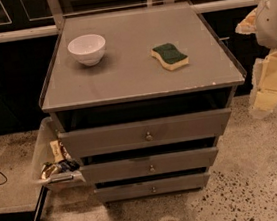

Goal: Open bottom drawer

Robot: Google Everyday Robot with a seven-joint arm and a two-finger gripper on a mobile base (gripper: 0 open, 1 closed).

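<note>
This looks like an office kitchen corner: a grey drawer cabinet point(146, 131) stands on a speckled polished floor point(257, 178), with a white bowl point(87, 49) and a sponge point(169, 57) on its tabletop point(134, 77) (snack packets point(59, 160) fill a bin point(41, 144) beside it). The end effector point(270, 83) hangs at the right edge.

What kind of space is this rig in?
Probably an office kitchenette or a mock kitchen test area: a white bowl and a sponge sit on a grey drawer cabinet, with a bin of snack packets beside it. The gripper hangs at right, clear of the bottom drawer.
</note>
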